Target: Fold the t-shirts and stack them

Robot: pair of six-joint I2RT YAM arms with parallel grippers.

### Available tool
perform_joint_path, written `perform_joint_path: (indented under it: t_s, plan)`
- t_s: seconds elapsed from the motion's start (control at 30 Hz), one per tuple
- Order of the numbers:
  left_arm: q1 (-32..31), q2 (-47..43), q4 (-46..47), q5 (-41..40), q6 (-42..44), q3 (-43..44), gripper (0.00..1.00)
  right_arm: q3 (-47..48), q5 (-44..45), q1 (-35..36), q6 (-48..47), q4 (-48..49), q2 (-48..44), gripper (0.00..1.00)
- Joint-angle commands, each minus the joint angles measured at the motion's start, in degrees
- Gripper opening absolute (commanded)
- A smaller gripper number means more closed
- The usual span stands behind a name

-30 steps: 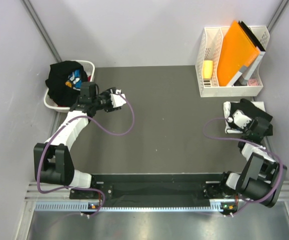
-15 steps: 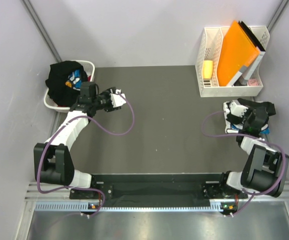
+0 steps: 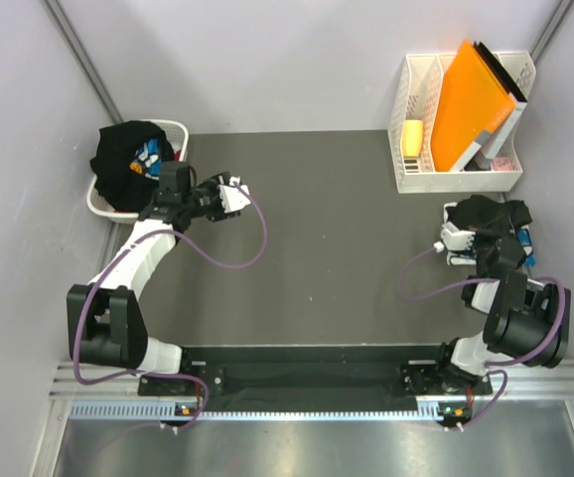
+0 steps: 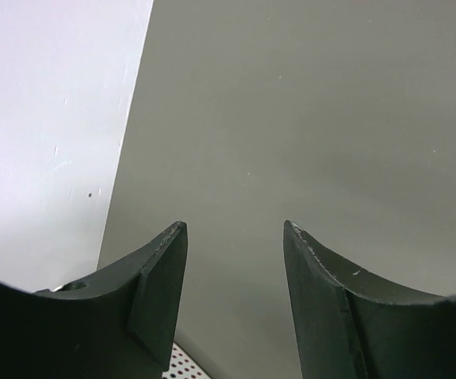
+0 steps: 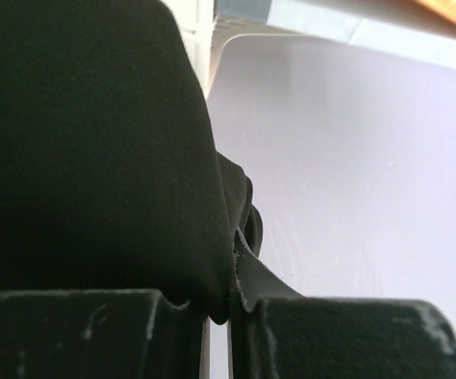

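Note:
A black t-shirt [image 3: 126, 164] with a blue and white print lies heaped in the white laundry basket [image 3: 99, 204] at the far left. My left gripper [image 3: 234, 194] hovers just right of the basket, open with nothing between its fingers [image 4: 161, 276], only bare mat below. At the right edge my right gripper [image 3: 478, 231] is shut on a second black t-shirt [image 3: 488, 213], which is bunched over a folded white t-shirt [image 3: 450, 241]. In the right wrist view the black t-shirt [image 5: 94, 158] is pinched between the closed jaws of my right gripper [image 5: 229, 304].
A white desk organiser [image 3: 414, 164] with an orange folder [image 3: 471, 104] stands at the back right, just beyond the right-hand shirts. The dark grey mat [image 3: 337, 238] stretches between the arms. Pale walls close in on both sides.
My right wrist has turned and shifted, drawing the black t-shirt into a tighter bunch toward the far side of the white one. The left arm has not moved.

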Motion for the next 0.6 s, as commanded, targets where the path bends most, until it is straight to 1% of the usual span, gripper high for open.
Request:
perform_joint_path:
  t_s: [0.0,0.07,0.1,0.17,0.4,0.47,0.5,0.53,0.57]
  plan:
    - [-0.1,0.5,0.8,0.9,0.2,2.8,0.57,2.2,-5.8,-1.1,-2.1,8.3,1.5,0.00]
    - [-0.2,0.4,0.5,0.8,0.2,3.0,0.57,3.6,-4.3,-1.8,-0.9,5.9,1.3,0.00]
    - [-0.2,0.2,0.3,0.5,0.4,3.0,0.57,4.7,-3.5,-2.0,0.8,1.8,0.8,0.00]
    - [-0.2,0.0,0.0,0.3,0.6,3.0,0.57,4.8,-2.1,-2.7,2.5,-0.9,-0.3,0.00]
    - [-0.1,-0.1,-0.7,-0.3,1.6,3.0,0.57,-3.1,-0.2,-2.8,4.0,-7.8,-4.3,0.00]
    - [-0.1,0.4,-0.9,-0.2,1.6,3.7,0.57,-3.4,0.8,-2.8,4.9,-12.5,-5.5,0.13]
    - [-0.1,0.5,-0.9,-0.3,1.7,3.9,0.57,-3.2,2.1,-2.8,5.2,-14.7,-5.8,0.23]
    - [-0.1,0.7,-1.1,-0.3,1.8,4.1,0.57,-3.1,2.8,-2.8,5.4,-17.0,-6.1,0.46]
    - [-0.1,0.9,-1.1,-0.3,1.8,4.4,0.57,-2.3,3.6,-2.8,6.2,-22.0,-7.0,0.53]
